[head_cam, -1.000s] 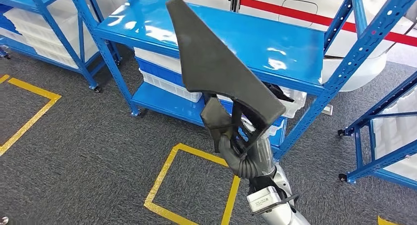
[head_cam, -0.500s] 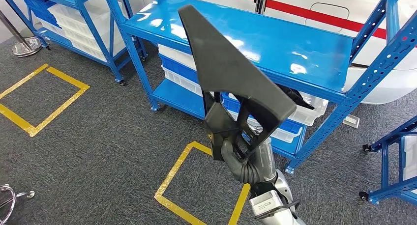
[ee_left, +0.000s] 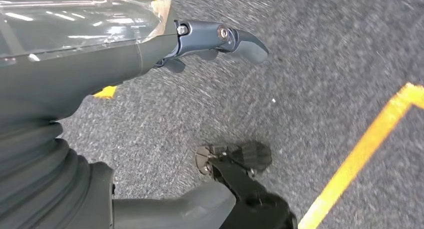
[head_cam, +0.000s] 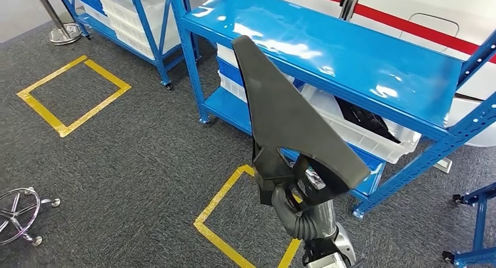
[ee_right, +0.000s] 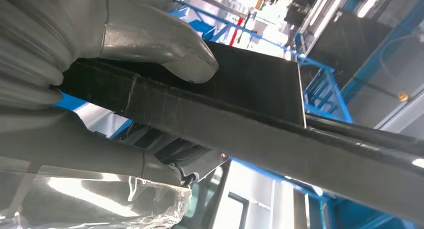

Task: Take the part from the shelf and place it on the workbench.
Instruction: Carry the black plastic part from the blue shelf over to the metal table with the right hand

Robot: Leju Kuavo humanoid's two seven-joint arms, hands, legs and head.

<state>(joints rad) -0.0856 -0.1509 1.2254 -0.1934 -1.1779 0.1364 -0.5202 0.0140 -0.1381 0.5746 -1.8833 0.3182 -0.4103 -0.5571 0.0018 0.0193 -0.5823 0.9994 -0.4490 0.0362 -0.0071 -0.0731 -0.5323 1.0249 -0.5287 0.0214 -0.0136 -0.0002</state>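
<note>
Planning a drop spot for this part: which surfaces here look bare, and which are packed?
The blue shelf top is bare. The carpet inside the yellow squares is free. The lower shelf is crowded with white bins. The right hand holds the part.

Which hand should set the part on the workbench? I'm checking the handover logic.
Right. The right hand already grips the dark part, thumb pressed on it. The left hand hangs over the carpet, holding nothing.

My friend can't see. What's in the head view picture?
The robot's right hand holds up a big dark triangular part. Behind it stands a blue shelf with white bins, on grey carpet marked with yellow tape squares.
</note>
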